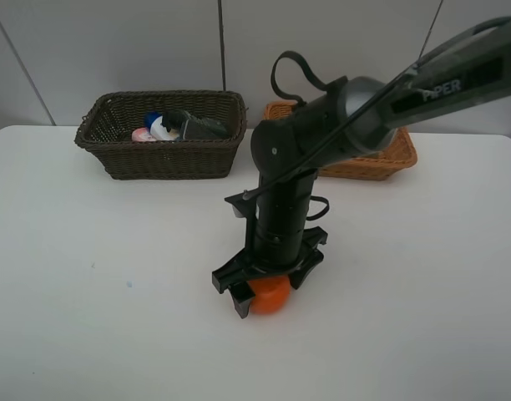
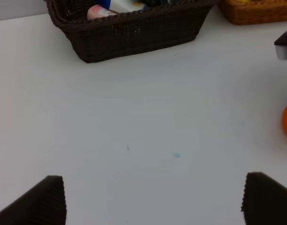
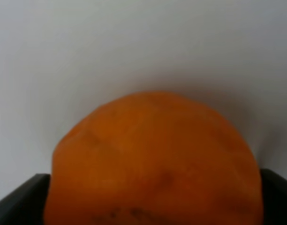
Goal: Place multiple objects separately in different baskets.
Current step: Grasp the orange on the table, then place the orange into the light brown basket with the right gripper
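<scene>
Straddling the orange fruit [image 1: 270, 295], the right arm's jaws [image 1: 268, 288] stand spread wide, one finger on each side of it; in the right wrist view the fruit [image 3: 153, 164] fills the space between the two dark fingertips [image 3: 17, 199], and whether they touch its skin cannot be told. The fruit sits on the white tabletop [image 1: 88, 317], near the front and about midway across. The left arm's jaws [image 2: 153, 201] are spread too, with bare tabletop between their ribbed fingers [image 2: 45, 201], and hold nothing; this arm does not show in the high view.

The tabletop is plain, matte white, with a couple of faint small marks [image 2: 176, 154] on it and a soft shadow under the right arm. At its far edge, left of centre, stands the dark brown basket [image 1: 164, 154], holding a white blue-capped bottle [image 1: 159, 125], a pink item [image 1: 143, 134] and a dark object [image 1: 197, 125] lying together. Beside it to the right, partly hidden behind the arm, stands the light orange-tan basket [image 1: 381, 163]; its contents cannot be made out. Behind the baskets rises a pale grey wall [image 1: 113, 50] of large panels with thin dark seams.
</scene>
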Available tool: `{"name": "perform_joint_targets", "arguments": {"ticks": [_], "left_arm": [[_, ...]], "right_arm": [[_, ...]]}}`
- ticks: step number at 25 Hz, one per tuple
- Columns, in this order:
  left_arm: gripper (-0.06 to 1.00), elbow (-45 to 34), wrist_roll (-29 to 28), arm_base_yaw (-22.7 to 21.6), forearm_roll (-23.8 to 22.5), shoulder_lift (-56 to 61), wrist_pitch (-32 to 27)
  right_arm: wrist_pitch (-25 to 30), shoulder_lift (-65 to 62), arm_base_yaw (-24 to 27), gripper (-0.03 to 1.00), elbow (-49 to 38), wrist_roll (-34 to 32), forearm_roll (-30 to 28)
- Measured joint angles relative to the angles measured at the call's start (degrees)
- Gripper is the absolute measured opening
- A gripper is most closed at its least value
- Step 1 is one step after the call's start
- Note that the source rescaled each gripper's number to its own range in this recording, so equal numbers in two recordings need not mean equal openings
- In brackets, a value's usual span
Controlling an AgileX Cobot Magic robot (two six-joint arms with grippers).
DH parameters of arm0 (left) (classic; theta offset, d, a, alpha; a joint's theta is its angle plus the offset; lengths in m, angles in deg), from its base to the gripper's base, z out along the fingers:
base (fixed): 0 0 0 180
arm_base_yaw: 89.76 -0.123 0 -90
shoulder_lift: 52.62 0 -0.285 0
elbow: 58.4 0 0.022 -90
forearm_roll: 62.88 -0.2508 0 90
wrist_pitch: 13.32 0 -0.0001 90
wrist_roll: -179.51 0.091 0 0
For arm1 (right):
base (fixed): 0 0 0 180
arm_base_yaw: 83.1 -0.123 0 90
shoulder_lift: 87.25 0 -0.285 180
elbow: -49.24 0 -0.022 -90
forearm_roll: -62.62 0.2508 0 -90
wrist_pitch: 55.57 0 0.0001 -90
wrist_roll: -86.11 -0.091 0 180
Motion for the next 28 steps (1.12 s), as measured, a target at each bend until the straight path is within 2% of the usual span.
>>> {"name": "perform_joint_targets", "arguments": {"ticks": [2, 4, 6, 7, 14, 18, 20, 23, 28], "left_arm": [[0.98, 0.0, 0.0, 0.0, 0.0, 0.0, 0.0], [0.98, 0.0, 0.0, 0.0, 0.0, 0.0, 0.0], [0.98, 0.0, 0.0, 0.0, 0.0, 0.0, 0.0], [0.98, 0.0, 0.0, 0.0, 0.0, 0.0, 0.0], [0.98, 0.0, 0.0, 0.0, 0.0, 0.0, 0.0], [0.98, 0.0, 0.0, 0.0, -0.1, 0.0, 0.0], [0.98, 0.0, 0.0, 0.0, -0.1, 0.0, 0.0], [0.98, 0.0, 0.0, 0.0, -0.1, 0.0, 0.0], [0.98, 0.0, 0.0, 0.0, -0.1, 0.0, 0.0]], "right_arm": [[-0.6, 0.0, 0.1, 1.0, 0.0, 0.0, 0.0], [-1.6, 0.1, 0.1, 0.95, 0.0, 0.0, 0.0], [-2.1, 0.1, 0.1, 0.76, 0.0, 0.0, 0.0], [-2.3, 0.1, 0.1, 0.73, 0.0, 0.0, 0.0], [-1.8, -1.3, 0.1, 0.73, 0.0, 0.0, -0.8], [0.0, -7.9, 0.7, 0.73, 1.8, 0.0, -6.6], [1.4, -11.2, 2.9, 0.73, 4.6, -0.8, -10.7], [0.8, -12.7, 9.5, 0.73, 9.7, -2.3, -15.3], [-8.1, -9.1, 23.4, 0.73, 14.5, -2.6, -14.3]]}}
